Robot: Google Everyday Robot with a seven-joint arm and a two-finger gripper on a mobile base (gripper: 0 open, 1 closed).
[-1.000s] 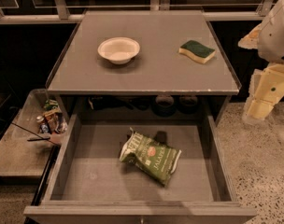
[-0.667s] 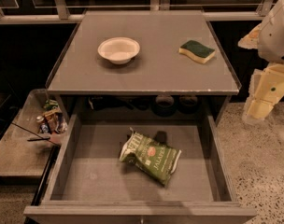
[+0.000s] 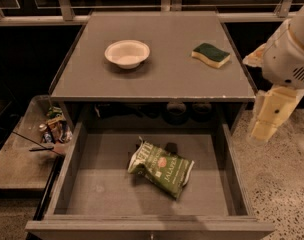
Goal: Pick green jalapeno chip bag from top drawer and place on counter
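The green jalapeno chip bag lies flat in the middle of the open top drawer, its white end toward the back left. The drawer is pulled fully out below the grey counter. My gripper hangs at the right edge of the view on the white arm. It is beside the cabinet's right side, outside the drawer and well apart from the bag. It holds nothing that I can see.
A white bowl and a green-and-yellow sponge sit on the counter. A low grey side tray with clutter stands at the left. Speckled floor lies to the right.
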